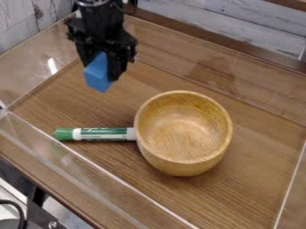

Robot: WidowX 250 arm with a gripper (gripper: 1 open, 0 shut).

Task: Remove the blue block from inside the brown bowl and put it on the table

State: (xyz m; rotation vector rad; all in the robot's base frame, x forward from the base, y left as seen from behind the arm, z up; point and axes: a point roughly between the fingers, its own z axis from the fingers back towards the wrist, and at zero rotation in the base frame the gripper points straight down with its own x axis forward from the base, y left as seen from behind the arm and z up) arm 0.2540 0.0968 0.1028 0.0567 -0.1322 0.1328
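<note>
One clear wall (143,183) nearest, one green marker (96,134) just left of the one brown bowl (183,132), bare table (245,76) behind the bowl, beyond-left one gripper (103,64) clamped on one blue block (100,75), off the tabletop

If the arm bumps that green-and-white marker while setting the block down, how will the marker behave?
The marker lies flat on its side on the table, and its round barrel suggests it would probably roll rather than slide. It looks like rigid plastic, so it likely won't bend. One end sits close to the brown bowl, which might stop a roll that way.
</note>
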